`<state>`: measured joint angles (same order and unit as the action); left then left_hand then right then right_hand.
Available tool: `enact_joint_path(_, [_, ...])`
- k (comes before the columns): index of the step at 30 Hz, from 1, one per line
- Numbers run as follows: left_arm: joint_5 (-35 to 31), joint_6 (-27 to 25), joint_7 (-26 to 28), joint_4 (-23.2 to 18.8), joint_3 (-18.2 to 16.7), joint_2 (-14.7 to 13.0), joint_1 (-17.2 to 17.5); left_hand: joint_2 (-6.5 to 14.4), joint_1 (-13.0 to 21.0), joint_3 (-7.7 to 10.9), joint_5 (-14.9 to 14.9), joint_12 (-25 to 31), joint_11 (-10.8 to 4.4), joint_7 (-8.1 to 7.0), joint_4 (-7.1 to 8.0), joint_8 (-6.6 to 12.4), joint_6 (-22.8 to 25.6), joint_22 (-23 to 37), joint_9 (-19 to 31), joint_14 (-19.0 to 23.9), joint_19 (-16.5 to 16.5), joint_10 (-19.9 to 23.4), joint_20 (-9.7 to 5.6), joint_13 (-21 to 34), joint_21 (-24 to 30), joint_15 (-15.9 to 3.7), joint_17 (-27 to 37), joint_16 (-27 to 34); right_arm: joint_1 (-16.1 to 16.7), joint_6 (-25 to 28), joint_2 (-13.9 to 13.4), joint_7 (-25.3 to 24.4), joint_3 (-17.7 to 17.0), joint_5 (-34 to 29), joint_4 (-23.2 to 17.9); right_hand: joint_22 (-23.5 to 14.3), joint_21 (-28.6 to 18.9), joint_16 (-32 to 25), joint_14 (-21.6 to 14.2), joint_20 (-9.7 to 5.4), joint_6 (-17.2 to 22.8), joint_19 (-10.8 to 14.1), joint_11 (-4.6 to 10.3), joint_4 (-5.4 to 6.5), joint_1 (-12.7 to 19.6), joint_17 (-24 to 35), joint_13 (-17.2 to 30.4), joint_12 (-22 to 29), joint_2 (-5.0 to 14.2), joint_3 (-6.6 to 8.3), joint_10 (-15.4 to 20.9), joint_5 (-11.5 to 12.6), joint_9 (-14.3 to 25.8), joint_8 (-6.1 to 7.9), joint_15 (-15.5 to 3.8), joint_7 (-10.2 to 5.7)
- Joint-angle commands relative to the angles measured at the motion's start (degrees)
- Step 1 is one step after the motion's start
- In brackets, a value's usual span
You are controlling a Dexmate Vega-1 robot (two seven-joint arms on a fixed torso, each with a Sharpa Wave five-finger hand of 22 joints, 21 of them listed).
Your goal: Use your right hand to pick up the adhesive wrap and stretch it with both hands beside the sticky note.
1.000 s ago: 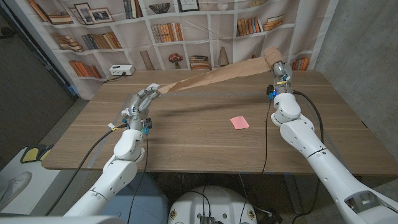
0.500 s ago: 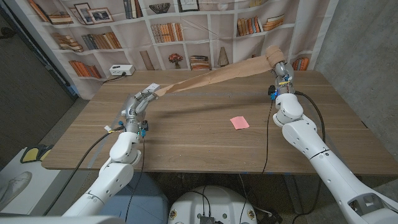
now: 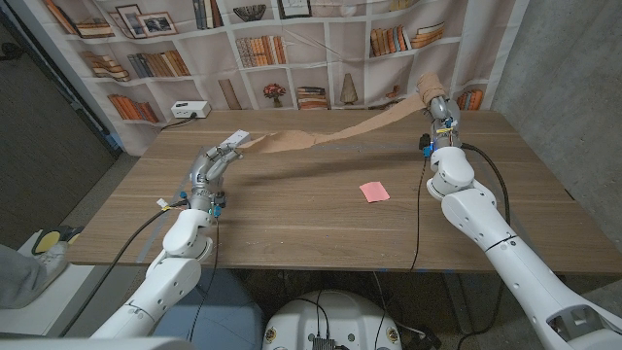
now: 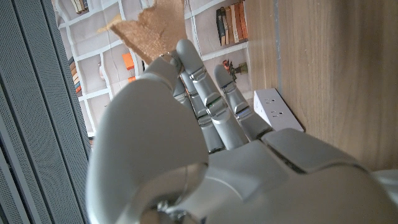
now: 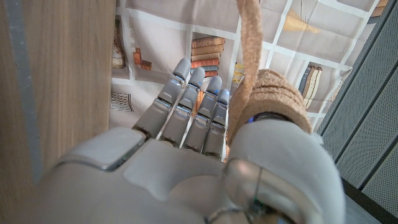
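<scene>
The tan adhesive wrap (image 3: 330, 131) hangs in the air as a long strip between my two hands, above the far half of the table. My right hand (image 3: 439, 109) holds the roll (image 3: 428, 87) at the far right; in the right wrist view the roll (image 5: 271, 93) sits on that hand (image 5: 186, 162) by the thumb, with the strip (image 5: 250, 37) leading off it. My left hand (image 3: 216, 160) pinches the strip's free end at the far left, and that torn end (image 4: 151, 25) shows at its fingertips (image 4: 186, 53). The pink sticky note (image 3: 374, 192) lies on the table below the strip, nearer my right arm.
A white power strip (image 3: 190, 110) lies at the table's far left corner, also seen past my left hand as the power strip (image 4: 277, 109). A bookshelf backdrop stands behind the wooden table (image 3: 292, 224). Something grey (image 3: 15, 277) is at the bottom left corner, beside the table.
The strip has slackened and now dips in the middle instead of running straight. My left hand has drifted slightly left. The grey shape at the bottom left has come into the picture.
</scene>
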<state>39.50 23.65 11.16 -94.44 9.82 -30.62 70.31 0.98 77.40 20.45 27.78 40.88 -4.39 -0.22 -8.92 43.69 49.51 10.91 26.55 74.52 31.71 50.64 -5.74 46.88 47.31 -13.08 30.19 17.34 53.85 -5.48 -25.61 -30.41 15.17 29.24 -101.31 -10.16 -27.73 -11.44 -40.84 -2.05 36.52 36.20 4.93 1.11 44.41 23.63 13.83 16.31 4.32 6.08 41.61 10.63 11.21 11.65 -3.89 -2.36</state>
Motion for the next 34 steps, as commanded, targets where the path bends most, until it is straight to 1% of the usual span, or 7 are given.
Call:
enact_joint_path(1, [0.1,0.7,-0.9,0.3,0.4,0.2,0.0,-0.1,-0.3,0.20,0.3,-0.1,0.06,0.07,-0.17,0.42,-0.1,0.1,0.2,0.3,-0.1,-0.3,-0.02,0.3,0.5,0.05,0.3,0.0,0.7,-1.2,-0.1,0.5,0.1,-0.5,0.0,0.0,0.2,0.0,0.3,0.03,0.1,0.4,-0.17,0.06,-0.6,0.0,0.2,-0.1,0.19,-0.23,0.2,0.4,0.0,-0.17,-5.94,0.11])
enact_joint_path(6, [-0.3,1.2,-0.5,-0.3,0.3,0.2,0.6,-0.2,-0.4,0.21,0.4,-0.1,0.03,0.05,-0.19,0.49,-0.1,0.0,0.1,0.6,-0.1,-0.2,-0.11,0.4,0.8,0.07,0.4,0.0,0.3,-1.4,0.1,1.0,0.4,-0.5,0.4,0.0,0.3,0.0,0.5,0.03,0.1,0.5,-0.10,0.04,-0.6,-0.1,0.1,-0.3,0.24,-0.22,0.2,0.4,0.0,-0.15,-6.05,0.07])
enact_joint_path(12, [-0.4,1.8,-0.3,-0.9,-0.2,0.0,1.4,-0.2,-0.4,0.24,0.5,-0.1,-0.09,0.05,-0.21,0.61,0.0,0.0,0.2,0.7,-0.2,-0.2,-0.15,0.5,1.0,0.05,0.6,-0.2,-0.4,-2.1,0.9,1.4,1.1,-0.7,1.3,0.0,0.4,0.0,0.5,0.00,0.1,0.5,-0.16,-0.05,-0.6,-0.3,0.1,-0.3,0.25,-0.20,0.3,0.4,0.0,-0.13,-6.01,0.04])
enact_joint_path(22, [-0.5,2.9,-0.9,0.1,0.0,0.7,1.1,-0.3,-0.4,0.29,0.6,-0.2,-0.11,-0.27,-0.23,0.71,0.0,-0.1,0.1,0.6,-0.4,-0.1,-0.17,0.7,1.5,0.01,0.9,-0.4,-0.5,-2.4,0.9,1.5,1.1,-0.9,1.4,0.0,0.6,-0.2,0.5,-0.05,0.2,0.5,-0.11,-0.17,-0.7,-0.4,0.0,-0.5,0.30,-0.22,0.4,0.5,-0.1,-0.09,-6.19,-0.01])
enact_joint_path(31, [-0.8,3.3,-0.8,0.6,0.3,1.3,0.6,-0.3,-0.5,0.33,0.7,-0.3,-0.14,0.10,-0.22,0.77,-0.1,-0.2,0.0,0.8,-0.6,-0.1,-0.15,0.9,1.9,0.02,1.1,-0.6,-0.8,-2.0,0.7,1.6,1.0,-0.9,1.5,0.0,0.7,-0.3,0.5,-0.04,0.2,0.5,-0.11,-0.17,-0.9,-0.6,0.0,-0.7,0.34,-0.26,0.4,0.5,-0.1,-0.08,-6.16,-0.01])
enact_joint_path(32, [-0.8,3.3,-0.8,0.7,0.4,1.3,0.5,-0.3,-0.5,0.33,0.7,-0.3,-0.24,-0.13,-0.21,0.80,0.0,-0.2,0.0,0.8,-0.7,-0.1,-0.17,0.9,2.0,0.02,1.1,-0.6,-0.9,-2.1,0.8,1.7,1.1,-0.8,1.7,0.0,0.7,-0.3,0.4,-0.05,0.2,0.5,-0.12,-0.18,-0.9,-0.6,0.0,-0.7,0.36,-0.26,0.4,0.5,-0.1,-0.07,-6.25,-0.04])
enact_joint_path(34, [-0.8,3.3,-0.8,0.7,0.4,1.3,0.5,-0.3,-0.5,0.33,0.7,-0.3,-0.18,-0.13,-0.20,0.78,-0.1,-0.2,0.0,0.8,-0.7,-0.1,-0.16,0.9,2.0,0.03,1.2,-0.6,-1.0,-2.2,0.8,1.7,1.1,-0.9,1.8,0.0,0.7,-0.3,0.5,-0.05,0.2,0.5,-0.08,-0.22,-0.9,-0.6,-0.1,-0.8,0.33,-0.26,0.4,0.5,-0.1,-0.07,-6.14,-0.01])
